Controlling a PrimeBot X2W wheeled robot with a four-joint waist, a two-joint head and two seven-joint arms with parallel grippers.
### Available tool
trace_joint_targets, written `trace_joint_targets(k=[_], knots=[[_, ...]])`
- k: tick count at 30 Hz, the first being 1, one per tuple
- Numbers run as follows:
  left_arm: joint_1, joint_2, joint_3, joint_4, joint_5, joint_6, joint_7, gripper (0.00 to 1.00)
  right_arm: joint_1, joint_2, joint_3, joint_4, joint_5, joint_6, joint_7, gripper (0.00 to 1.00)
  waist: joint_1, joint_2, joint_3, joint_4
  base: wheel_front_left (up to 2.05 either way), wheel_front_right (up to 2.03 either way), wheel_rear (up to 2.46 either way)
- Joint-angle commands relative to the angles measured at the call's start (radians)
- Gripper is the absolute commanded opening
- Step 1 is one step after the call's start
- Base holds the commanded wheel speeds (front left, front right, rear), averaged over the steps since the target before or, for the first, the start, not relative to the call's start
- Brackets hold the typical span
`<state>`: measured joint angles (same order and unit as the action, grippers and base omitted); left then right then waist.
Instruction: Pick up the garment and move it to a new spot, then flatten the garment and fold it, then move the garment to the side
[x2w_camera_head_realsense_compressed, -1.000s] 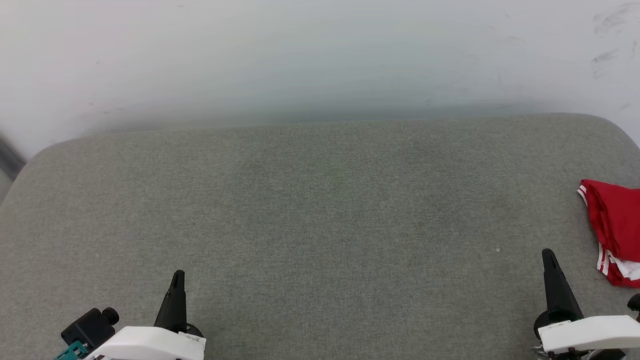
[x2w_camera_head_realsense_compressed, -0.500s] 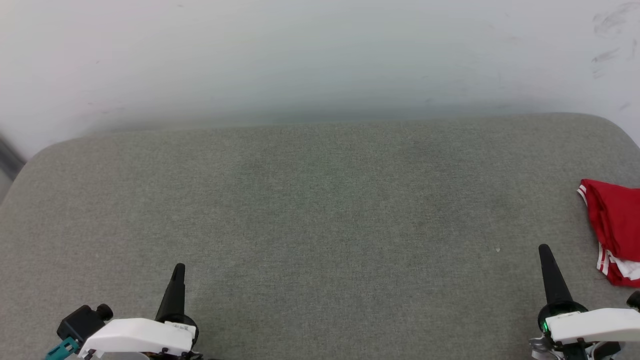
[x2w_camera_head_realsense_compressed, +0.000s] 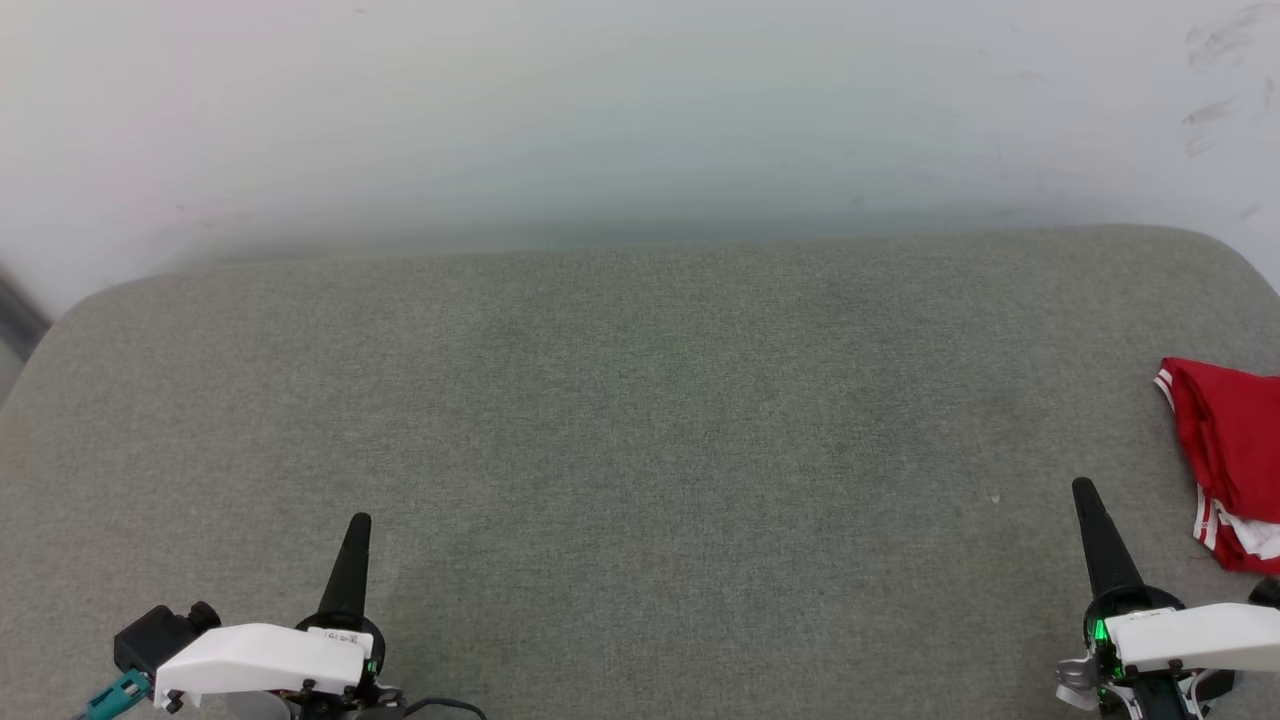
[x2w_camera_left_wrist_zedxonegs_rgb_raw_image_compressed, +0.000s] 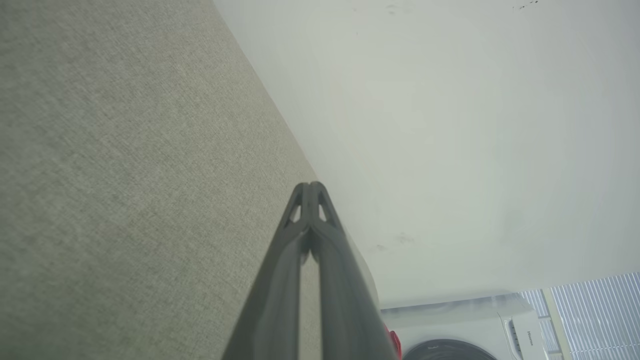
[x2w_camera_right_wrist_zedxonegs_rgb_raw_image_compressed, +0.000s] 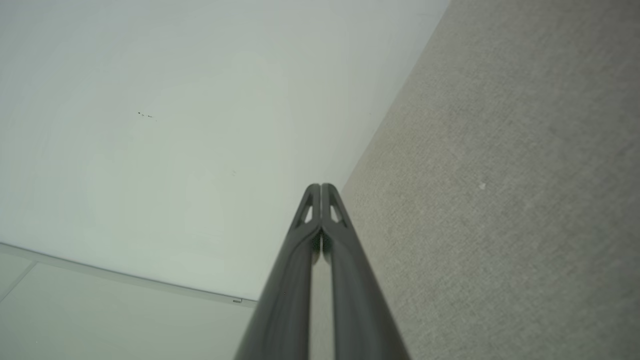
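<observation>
Grey-green woven fabric covers the broad padded surface (x2w_camera_head_realsense_compressed: 640, 420) before us, its far edge rounded at both corners and set against a pale wall (x2w_camera_head_realsense_compressed: 600, 120).

At the lower left, our left gripper (x2w_camera_head_realsense_compressed: 358, 522) points up the head view above the fabric. Its two dark fingers are pressed together into a single spike with nothing between them. The left wrist view confirms this: the left gripper (x2w_camera_left_wrist_zedxonegs_rgb_raw_image_compressed: 310, 187) has its tips touching. Past them we see the fabric on one side and the wall on the other, and a white washing machine (x2w_camera_left_wrist_zedxonegs_rgb_raw_image_compressed: 465, 330) sits low in that view. A red sliver (x2w_camera_left_wrist_zedxonegs_rgb_raw_image_compressed: 395, 344) peeks out beside the finger there, too small for us to say more about it.

The middle of the surface is plain cloth. Further right, a tiny pale speck (x2w_camera_head_realsense_compressed: 994, 499) lies on it.

At the lower right, our right gripper (x2w_camera_head_realsense_compressed: 1083, 490) also points up the view, its fingers closed tip to tip and empty. The right wrist view shows the right gripper (x2w_camera_right_wrist_zedxonegs_rgb_raw_image_compressed: 320, 187) the same way.

The garment (x2w_camera_head_realsense_compressed: 1235, 450) lies folded in a compact bundle on the fabric at the right edge of the head view, cut off by the frame. It is red, with striped trim and a white patch at its lower end. It is near our right gripper but not touching it.
</observation>
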<state>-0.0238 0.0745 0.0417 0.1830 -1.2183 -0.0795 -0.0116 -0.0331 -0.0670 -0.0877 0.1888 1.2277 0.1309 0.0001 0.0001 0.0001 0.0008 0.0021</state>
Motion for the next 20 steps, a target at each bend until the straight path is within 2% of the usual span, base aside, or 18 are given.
trace_joint_targets(k=[1,20], knots=[[-0.021,0.003,0.005,-0.001,-0.026,-0.009,0.005,0.00,-0.022,-0.001,-0.002,-0.002,0.027,0.000,0.006,0.00,-0.0001,-0.0001,0.000,0.000,0.00,0.00,0.00],[-0.052,-0.001,0.023,0.026,-0.192,-0.028,0.048,0.00,-0.047,0.004,-0.007,0.024,0.184,0.000,0.049,0.00,-0.0001,-0.0001,0.001,-0.001,0.00,0.00,0.00]])
